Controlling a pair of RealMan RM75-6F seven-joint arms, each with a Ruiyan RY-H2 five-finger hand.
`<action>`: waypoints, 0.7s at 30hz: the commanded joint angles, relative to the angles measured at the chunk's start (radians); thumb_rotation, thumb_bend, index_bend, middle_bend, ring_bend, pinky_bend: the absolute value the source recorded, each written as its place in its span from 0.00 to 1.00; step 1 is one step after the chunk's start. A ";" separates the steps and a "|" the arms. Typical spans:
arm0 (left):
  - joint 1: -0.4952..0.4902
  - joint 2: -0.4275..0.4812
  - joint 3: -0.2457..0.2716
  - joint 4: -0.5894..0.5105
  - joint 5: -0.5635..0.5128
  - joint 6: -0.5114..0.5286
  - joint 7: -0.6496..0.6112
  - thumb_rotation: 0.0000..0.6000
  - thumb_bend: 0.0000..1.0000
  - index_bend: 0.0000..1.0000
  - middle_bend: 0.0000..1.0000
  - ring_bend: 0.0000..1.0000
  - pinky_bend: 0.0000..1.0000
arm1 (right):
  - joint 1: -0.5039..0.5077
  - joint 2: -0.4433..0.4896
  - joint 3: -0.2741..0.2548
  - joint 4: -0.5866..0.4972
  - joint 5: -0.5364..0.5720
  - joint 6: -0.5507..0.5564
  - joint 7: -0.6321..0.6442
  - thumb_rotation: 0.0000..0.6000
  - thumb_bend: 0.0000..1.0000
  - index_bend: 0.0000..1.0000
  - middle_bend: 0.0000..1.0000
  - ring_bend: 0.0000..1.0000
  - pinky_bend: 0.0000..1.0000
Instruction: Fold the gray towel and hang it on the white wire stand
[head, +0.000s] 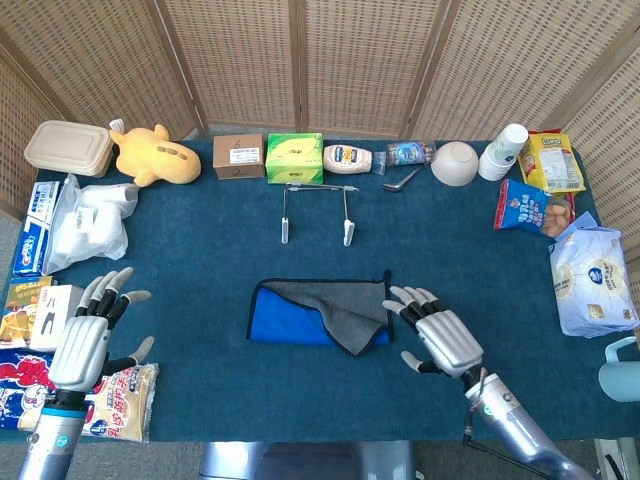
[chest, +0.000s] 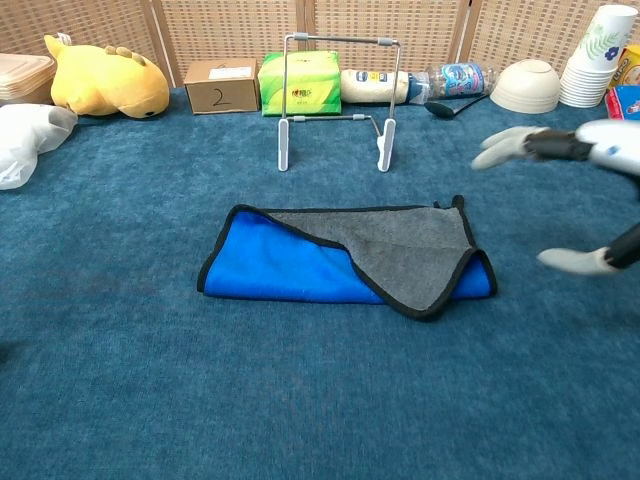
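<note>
The towel (head: 320, 312) (chest: 345, 261) lies folded in the middle of the table, blue side up with a gray flap turned over its right half. The white wire stand (head: 316, 212) (chest: 335, 98) stands upright behind it, bare. My right hand (head: 438, 336) (chest: 575, 196) hovers just right of the towel's right edge, fingers spread, holding nothing. My left hand (head: 88, 335) is far off at the table's left front corner, open and empty, above snack packets; the chest view does not show it.
Along the back stand a cardboard box (head: 238, 156), green tissue box (head: 294, 157), mayonnaise bottle (head: 347, 159), white bowl (head: 454, 163) and paper cups (head: 502, 151). A yellow plush (head: 153, 155) and plastic bag (head: 88, 222) sit left. Snack bags (head: 592, 278) line the right edge.
</note>
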 joint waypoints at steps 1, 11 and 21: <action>0.005 0.000 -0.004 -0.001 0.004 -0.001 -0.003 1.00 0.37 0.28 0.09 0.00 0.00 | 0.026 -0.037 -0.005 0.023 0.005 -0.014 -0.038 1.00 0.32 0.14 0.02 0.00 0.00; 0.018 -0.004 -0.016 -0.004 0.015 -0.015 -0.001 1.00 0.38 0.28 0.09 0.00 0.00 | 0.078 -0.125 -0.020 0.098 -0.025 -0.018 -0.093 1.00 0.31 0.13 0.02 0.00 0.00; 0.031 -0.007 -0.024 -0.009 0.021 -0.026 -0.003 1.00 0.38 0.28 0.09 0.00 0.00 | 0.126 -0.192 -0.041 0.214 -0.104 0.001 -0.091 1.00 0.30 0.12 0.03 0.00 0.00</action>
